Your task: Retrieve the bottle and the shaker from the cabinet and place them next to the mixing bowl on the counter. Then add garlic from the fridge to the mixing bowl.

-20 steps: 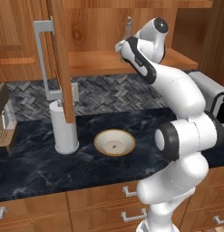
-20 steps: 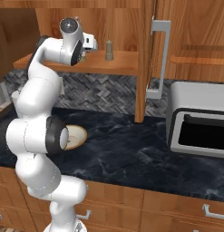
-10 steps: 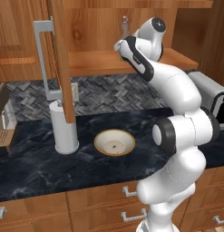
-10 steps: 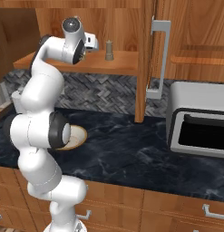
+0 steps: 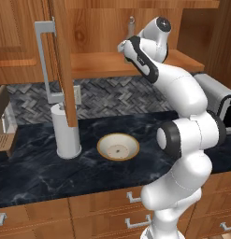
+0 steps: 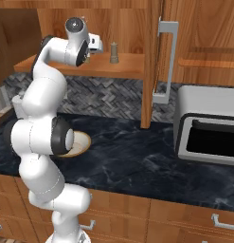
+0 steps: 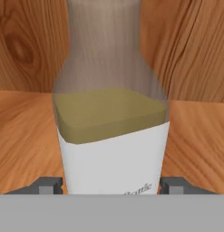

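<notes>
The bottle stands upright on the wooden cabinet shelf. It is clear glass with a white label and olive-yellow liquid, and it fills the hand view. My gripper has a dark fingertip at each side of the bottle's base. From the left base view the gripper reaches into the open cabinet, with the bottle's grey neck above it. The small grey shaker stands on the shelf just right of the gripper. The mixing bowl sits on the dark counter below.
An open cabinet door with a grey handle hangs left of the arm; in the right base view it is on the right. A white cylinder stands left of the bowl. A toaster oven occupies the counter's right end.
The hand has pushed a little deeper into the cabinet, and the fingers have closed in on the bottle. The bottle has shifted a little; the shaker and bowl have not moved.
</notes>
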Robot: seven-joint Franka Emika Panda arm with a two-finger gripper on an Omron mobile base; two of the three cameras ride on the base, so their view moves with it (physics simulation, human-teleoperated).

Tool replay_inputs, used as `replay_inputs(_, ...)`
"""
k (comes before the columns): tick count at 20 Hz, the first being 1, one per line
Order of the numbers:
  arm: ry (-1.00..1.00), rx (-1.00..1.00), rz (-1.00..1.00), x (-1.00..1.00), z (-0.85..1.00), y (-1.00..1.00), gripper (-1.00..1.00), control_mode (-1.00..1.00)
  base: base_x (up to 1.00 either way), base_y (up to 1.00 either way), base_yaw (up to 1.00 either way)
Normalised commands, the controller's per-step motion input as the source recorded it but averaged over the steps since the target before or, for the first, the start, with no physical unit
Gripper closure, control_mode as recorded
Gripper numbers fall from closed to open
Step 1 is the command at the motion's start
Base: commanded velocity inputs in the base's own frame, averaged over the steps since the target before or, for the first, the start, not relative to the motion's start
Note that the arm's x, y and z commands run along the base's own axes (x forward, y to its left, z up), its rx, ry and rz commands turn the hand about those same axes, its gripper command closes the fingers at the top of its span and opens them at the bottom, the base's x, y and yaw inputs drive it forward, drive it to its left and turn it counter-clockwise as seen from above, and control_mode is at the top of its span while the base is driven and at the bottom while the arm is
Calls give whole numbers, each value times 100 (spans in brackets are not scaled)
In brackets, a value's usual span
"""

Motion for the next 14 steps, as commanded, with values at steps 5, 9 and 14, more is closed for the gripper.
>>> replay_inputs(5, 0, 0, 0, 0, 0, 0, 100, -100, 0, 0, 0)
replay_inputs(9, 0, 0, 0, -4, 0, 0, 100, -100, 0, 0, 0)
replay_inputs(14, 0, 0, 0, -45, 0, 0, 100, -100, 0, 0, 0)
